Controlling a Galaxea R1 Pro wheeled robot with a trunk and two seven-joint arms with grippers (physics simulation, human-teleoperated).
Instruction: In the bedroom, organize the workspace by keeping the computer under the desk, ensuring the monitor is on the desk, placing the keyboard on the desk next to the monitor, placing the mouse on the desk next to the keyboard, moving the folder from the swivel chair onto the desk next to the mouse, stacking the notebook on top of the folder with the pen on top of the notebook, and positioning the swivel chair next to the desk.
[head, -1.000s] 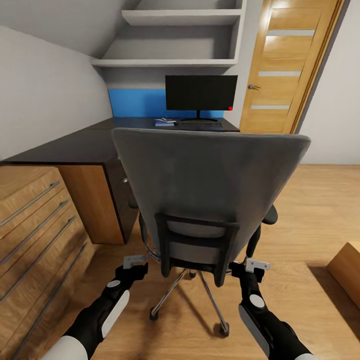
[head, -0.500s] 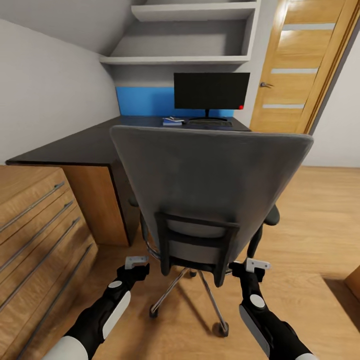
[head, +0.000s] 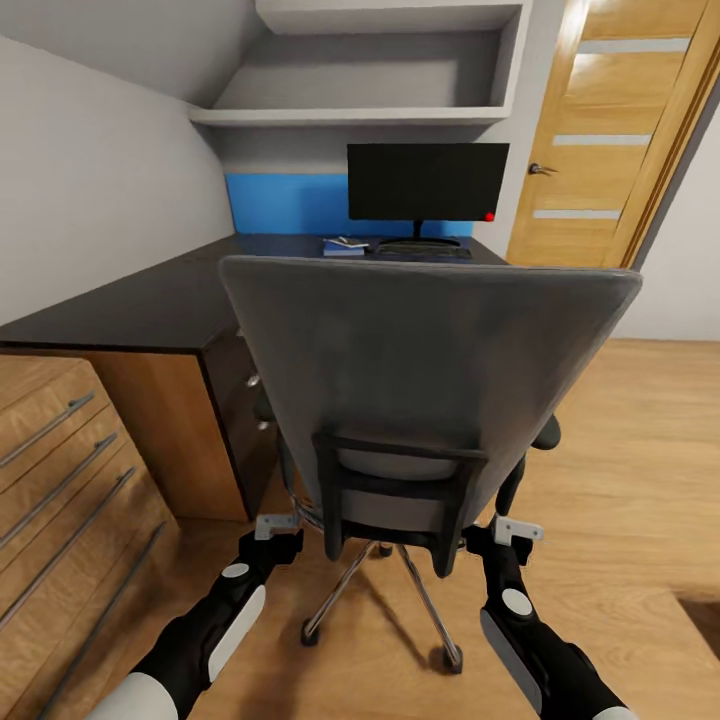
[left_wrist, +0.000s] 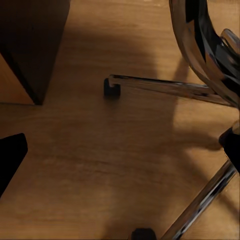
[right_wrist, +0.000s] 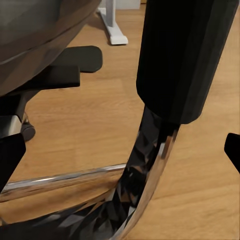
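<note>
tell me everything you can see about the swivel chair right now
The swivel chair stands upright on the wood floor with its broad grey padded back toward the camera, facing the desk. A black frame bracket sits low on the backrest, black armrests jut out at the sides, and chrome star legs end in dark castors. The left gripper and right gripper sit low at either side of the backrest; actual contact is unclear.

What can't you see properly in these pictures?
- Keyboard, head view: partly cut off by the swivel chair backrest.
- Small stack by the monitor, head view: too small to tell apart.
- Under the desk, head view: blocked by the chair.
</note>
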